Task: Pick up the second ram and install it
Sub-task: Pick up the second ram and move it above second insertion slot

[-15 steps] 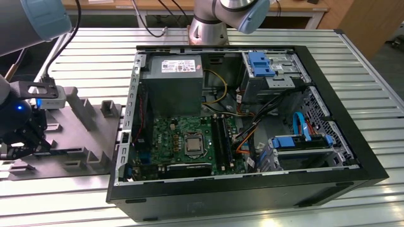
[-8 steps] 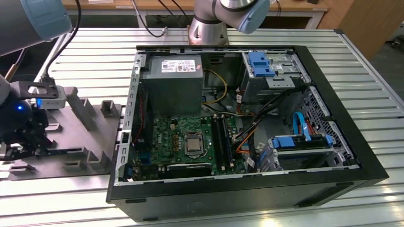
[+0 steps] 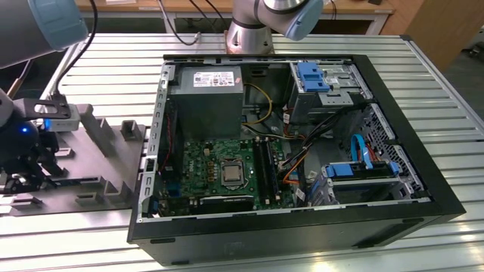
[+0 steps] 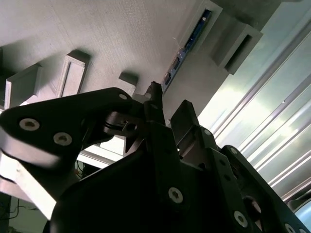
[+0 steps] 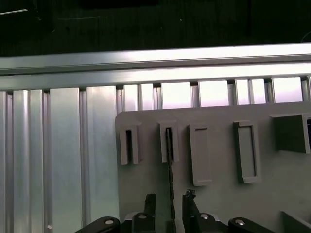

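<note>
The second ram [image 5: 170,180] stands on edge in a slot of the grey holder plate [image 5: 218,204], showing as a thin dark strip. In the second wrist view its blue-green board [image 4: 187,44] runs along the plate groove. My gripper [image 5: 169,203] is low over the plate, one finger on each side of the stick, with a gap on both sides, so it is open. In the second wrist view my gripper [image 4: 169,106] sits at the near end of the stick. In the exterior view my gripper [image 3: 30,173] is at the far left, over the holder plate [image 3: 98,170].
The open computer case [image 3: 295,226] lies to the exterior view's right of the plate, with the motherboard [image 3: 226,170], black memory slots [image 3: 266,164] and grey power-supply box [image 3: 206,102] inside. Raised grey blocks [image 3: 130,131] stand on the plate. All rests on a slatted metal table [image 3: 113,79].
</note>
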You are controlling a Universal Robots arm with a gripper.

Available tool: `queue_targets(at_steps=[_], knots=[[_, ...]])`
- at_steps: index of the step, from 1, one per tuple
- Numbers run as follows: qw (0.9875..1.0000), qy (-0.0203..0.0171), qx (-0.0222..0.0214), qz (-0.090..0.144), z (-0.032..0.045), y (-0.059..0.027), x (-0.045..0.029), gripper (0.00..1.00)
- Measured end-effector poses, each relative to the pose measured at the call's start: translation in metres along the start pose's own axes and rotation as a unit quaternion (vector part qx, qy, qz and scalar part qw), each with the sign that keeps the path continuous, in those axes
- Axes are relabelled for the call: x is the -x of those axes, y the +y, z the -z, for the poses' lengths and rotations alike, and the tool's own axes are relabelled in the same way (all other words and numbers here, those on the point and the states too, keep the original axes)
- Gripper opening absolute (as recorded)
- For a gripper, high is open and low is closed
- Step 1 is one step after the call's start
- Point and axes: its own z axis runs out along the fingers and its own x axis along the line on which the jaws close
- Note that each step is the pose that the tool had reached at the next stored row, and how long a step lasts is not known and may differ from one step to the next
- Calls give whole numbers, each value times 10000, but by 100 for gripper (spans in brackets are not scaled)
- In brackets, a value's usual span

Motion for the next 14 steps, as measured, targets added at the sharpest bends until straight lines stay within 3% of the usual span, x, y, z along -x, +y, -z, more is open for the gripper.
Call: queue_targets(at_steps=[1,3,6,14], knots=[[10000,22,0,24,-5,-1,0,36],[10000,26,-1,81,-10,-1,3,36],[9999,4,-37,160,-17,-1,4,36],[9988,-2,-114,485,-55,-2,4,36]])
